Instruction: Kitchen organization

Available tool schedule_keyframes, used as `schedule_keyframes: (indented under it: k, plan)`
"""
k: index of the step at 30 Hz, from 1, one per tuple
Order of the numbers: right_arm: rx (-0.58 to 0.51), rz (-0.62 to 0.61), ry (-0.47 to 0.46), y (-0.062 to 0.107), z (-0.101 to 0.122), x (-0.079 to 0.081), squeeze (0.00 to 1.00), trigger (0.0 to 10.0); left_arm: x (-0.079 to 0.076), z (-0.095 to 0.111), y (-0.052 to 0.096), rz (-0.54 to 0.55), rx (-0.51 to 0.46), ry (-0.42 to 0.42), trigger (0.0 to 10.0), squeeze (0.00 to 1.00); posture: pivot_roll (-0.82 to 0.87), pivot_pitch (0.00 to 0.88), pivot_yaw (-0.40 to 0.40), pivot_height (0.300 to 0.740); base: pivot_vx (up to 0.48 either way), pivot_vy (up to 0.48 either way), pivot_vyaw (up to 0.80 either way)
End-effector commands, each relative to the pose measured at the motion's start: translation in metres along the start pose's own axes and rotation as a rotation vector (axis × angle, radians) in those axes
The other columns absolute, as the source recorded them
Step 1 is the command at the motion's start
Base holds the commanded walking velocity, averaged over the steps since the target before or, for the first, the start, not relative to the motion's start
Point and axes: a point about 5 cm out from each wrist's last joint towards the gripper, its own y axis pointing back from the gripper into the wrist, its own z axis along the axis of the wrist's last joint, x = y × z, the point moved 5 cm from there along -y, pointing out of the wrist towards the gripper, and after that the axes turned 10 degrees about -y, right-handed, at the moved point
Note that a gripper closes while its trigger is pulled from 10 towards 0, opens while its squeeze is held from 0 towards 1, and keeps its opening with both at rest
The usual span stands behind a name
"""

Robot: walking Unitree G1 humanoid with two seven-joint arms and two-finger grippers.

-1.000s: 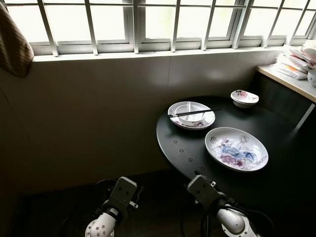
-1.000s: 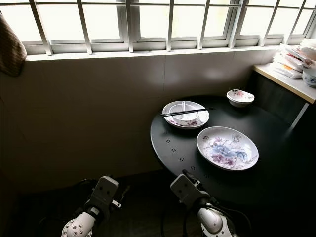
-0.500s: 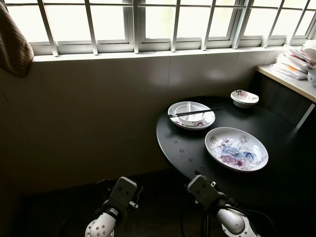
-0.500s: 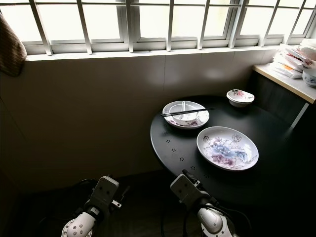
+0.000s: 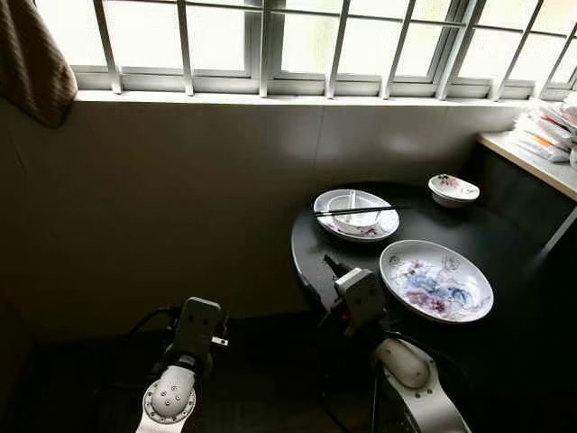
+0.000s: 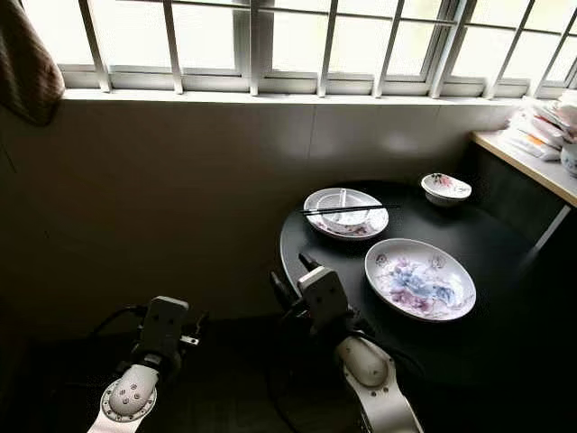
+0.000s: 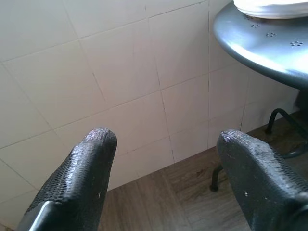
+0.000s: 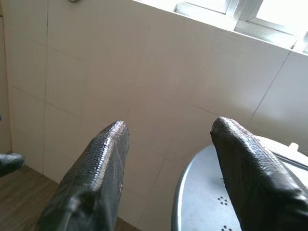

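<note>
With both the left end effector [image 7: 163,183] and the right end effector [image 8: 168,173] spread open and empty off the desk's [image 5: 505,347] left edge, the glazed, brittle, slippery floral plate [image 5: 435,280] mid-desk is probably best pinched at its raised rim.

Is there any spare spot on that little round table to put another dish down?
Yes. The dark round table is bare along its near side, below the large flowered plate, and between that plate and the small bowl. It is crowded by the window, where chopsticks lie across a bowl on a plate.
</note>
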Motion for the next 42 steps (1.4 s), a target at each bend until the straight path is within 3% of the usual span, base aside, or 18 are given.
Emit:
schedule_keyframes:
  k: [1,2,3,4,5,7,10,21,24,30,31,36,41,42]
  plan:
    - [0.036,-0.022,0.058,0.003,-0.008,-0.007,0.0,10.0,-0.002,0.004,0.0,-0.002,-0.004,-0.004,10.0,0.0,0.1,0.0,-0.085,0.74,0.0,0.0,0.0]
    - [0.036,-0.022,0.058,0.003,-0.008,-0.007,0.0,10.0,-0.002,0.004,0.0,-0.002,-0.004,-0.004,10.0,0.0,0.1,0.0,-0.085,0.74,0.0,0.0,0.0]
    - [0.064,-0.038,0.125,0.003,-0.013,-0.011,0.0,10.0,-0.002,0.004,0.0,-0.001,-0.007,-0.009,10.0,0.0,0.1,0.0,-0.085,0.74,0.0,0.0,0.0]
    - [0.107,-0.069,0.315,0.004,-0.021,-0.018,0.0,10.0,-0.002,0.005,0.0,-0.001,-0.012,-0.013,10.0,0.0,0.1,0.0,-0.086,0.74,0.0,0.0,0.0]
    - [0.107,-0.069,0.315,0.004,-0.021,-0.018,0.0,10.0,-0.002,0.005,0.0,-0.001,-0.012,-0.013,10.0,0.0,0.1,0.0,-0.086,0.74,0.0,0.0,0.0]
    - [0.132,-0.074,0.431,0.004,-0.027,-0.019,0.0,10.0,-0.003,0.006,0.0,-0.006,-0.017,-0.034,10.0,0.0,0.1,0.0,-0.086,0.74,0.0,0.0,0.0]
    - [0.14,-0.084,0.48,0.004,-0.027,-0.02,0.0,10.0,-0.007,0.008,0.001,-0.022,-0.035,-0.075,10.0,0.0,0.1,0.0,-0.086,0.74,0.0,0.0,0.0]
    - [0.144,-0.216,0.333,-0.002,-0.026,-0.044,0.0,10.0,-0.004,0.02,0.003,-0.005,-0.112,-0.125,10.0,0.0,0.1,0.0,-0.084,0.74,0.0,0.0,0.0]
    - [0.137,-0.23,0.307,-0.004,-0.024,-0.046,0.0,10.0,-0.003,0.022,0.004,-0.007,-0.125,-0.104,10.0,0.0,0.1,0.0,-0.083,0.74,0.0,0.0,0.0]
    - [0.148,-0.232,0.234,-0.008,-0.025,-0.045,0.0,10.0,-0.005,0.024,0.004,-0.025,-0.145,-0.14,10.0,0.0,0.1,0.0,-0.082,0.74,0.0,0.0,0.0]
    - [0.15,-0.248,0.181,-0.009,-0.026,-0.048,0.0,10.0,-0.007,0.024,0.005,-0.035,-0.147,-0.156,10.0,0.0,0.1,0.0,-0.081,0.74,0.0,0.0,0.0]
    - [0.155,-0.254,0.209,-0.011,-0.025,-0.053,0.0,10.0,-0.008,0.024,0.005,-0.043,-0.157,-0.163,10.0,0.0,0.1,0.0,-0.079,0.74,0.0,0.0,0.0]
    - [0.307,-0.314,0.179,-0.013,-0.04,-0.091,0.0,10.0,-0.008,0.023,0.005,-0.05,-0.157,-0.159,10.0,0.0,0.1,0.0,-0.081,0.74,0.0,0.0,0.0]
    - [0.307,-0.314,0.179,-0.013,-0.04,-0.091,0.0,10.0,-0.008,0.023,0.005,-0.05,-0.157,-0.159,10.0,0.0,0.1,0.0,-0.081,0.74,0.0,0.0,0.0]
